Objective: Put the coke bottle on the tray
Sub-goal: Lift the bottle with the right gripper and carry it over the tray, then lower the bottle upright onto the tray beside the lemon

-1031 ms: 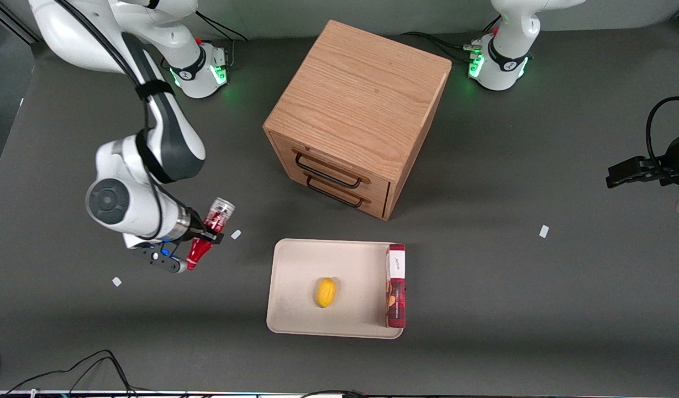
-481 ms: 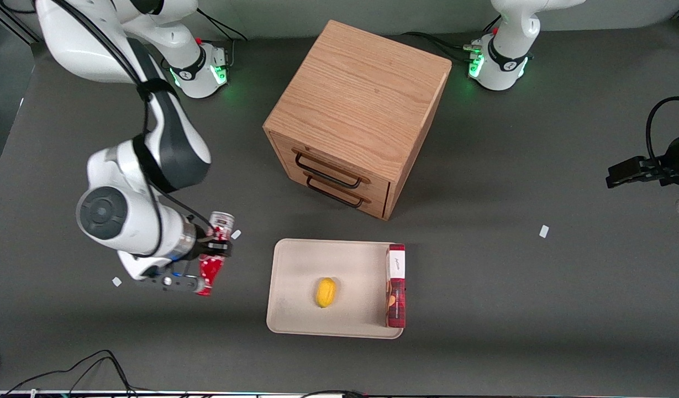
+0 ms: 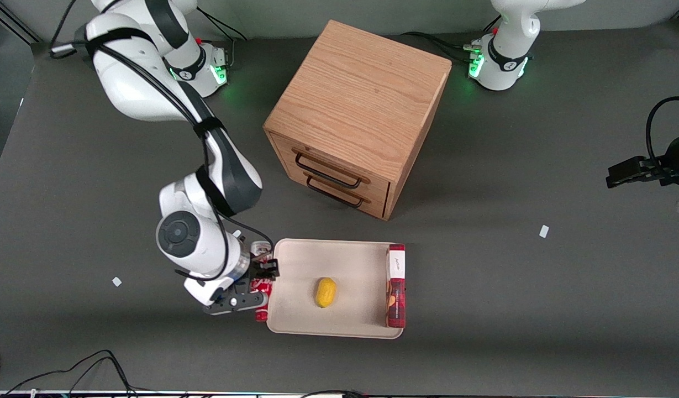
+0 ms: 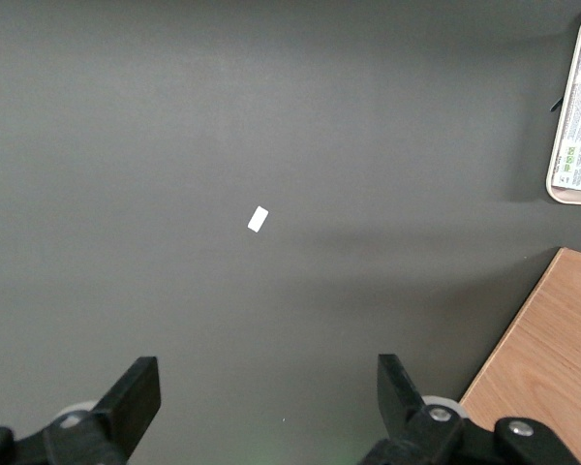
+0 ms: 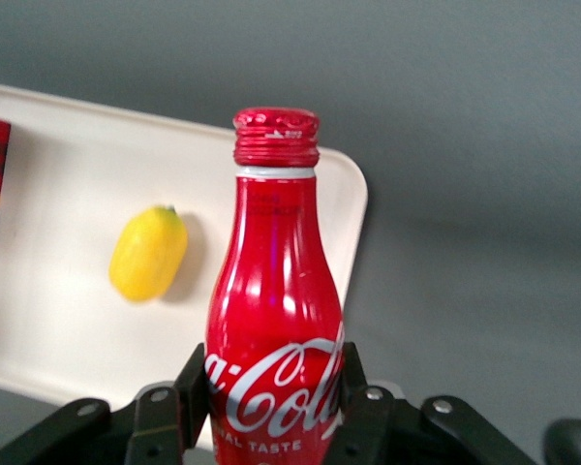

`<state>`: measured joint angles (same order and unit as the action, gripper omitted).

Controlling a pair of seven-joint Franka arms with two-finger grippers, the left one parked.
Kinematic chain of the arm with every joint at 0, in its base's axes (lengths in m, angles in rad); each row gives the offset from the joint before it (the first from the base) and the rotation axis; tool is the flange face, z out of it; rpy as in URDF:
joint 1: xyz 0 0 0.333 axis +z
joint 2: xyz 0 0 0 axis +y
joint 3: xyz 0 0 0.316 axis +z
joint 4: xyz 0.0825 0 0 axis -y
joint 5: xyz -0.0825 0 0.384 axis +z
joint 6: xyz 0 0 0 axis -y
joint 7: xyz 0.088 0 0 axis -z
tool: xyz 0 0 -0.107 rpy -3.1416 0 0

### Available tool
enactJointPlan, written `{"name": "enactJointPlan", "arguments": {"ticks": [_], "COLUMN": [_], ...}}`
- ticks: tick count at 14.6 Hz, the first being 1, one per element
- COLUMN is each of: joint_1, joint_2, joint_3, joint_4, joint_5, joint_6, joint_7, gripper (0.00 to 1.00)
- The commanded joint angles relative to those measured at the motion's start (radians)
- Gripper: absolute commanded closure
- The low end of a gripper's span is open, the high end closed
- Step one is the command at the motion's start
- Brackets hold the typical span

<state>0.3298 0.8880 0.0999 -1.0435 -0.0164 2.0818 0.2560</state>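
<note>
The red coke bottle (image 5: 276, 291) with white script is held lying level, a little above the table. My right gripper (image 5: 271, 387) is shut on its lower body, one finger on each side. In the front view the gripper (image 3: 262, 276) and the coke bottle (image 3: 260, 287) hover at the edge of the beige tray (image 3: 300, 260) that faces the working arm's end. The red cap points toward the front camera and the silver base away from it. The wrist view shows the tray (image 5: 68, 184) under and past the bottle's neck.
A yellow lemon (image 3: 326, 292) lies in the middle of the tray, and a long red box (image 3: 396, 287) lies along its edge toward the parked arm. The wooden drawer cabinet (image 3: 356, 110) stands farther from the front camera. Small white tape bits (image 3: 116, 281) lie on the grey table.
My gripper has carried the coke bottle from the working arm's end of the table up to the tray's edge. The bottle has turned and now lies along that edge.
</note>
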Motion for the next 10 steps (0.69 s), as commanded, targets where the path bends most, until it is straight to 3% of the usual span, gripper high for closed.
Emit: {"name": "enactJointPlan", "arguments": {"ticks": [1, 6, 10], "joint_1": [0.005, 0.011, 0.028], "joint_2": [0.071, 0.16, 0.198], "joint_3": [-0.003, 0.0, 0.0], "joint_4": [0.068, 0.062, 0.062], "joint_5": [-0.017, -0.011, -0.011], "joint_6": [0.073, 0.164, 0.247], "joint_7": [-0.017, 0.1, 0.141], "gripper": [1.0, 0.85, 0.65]}}
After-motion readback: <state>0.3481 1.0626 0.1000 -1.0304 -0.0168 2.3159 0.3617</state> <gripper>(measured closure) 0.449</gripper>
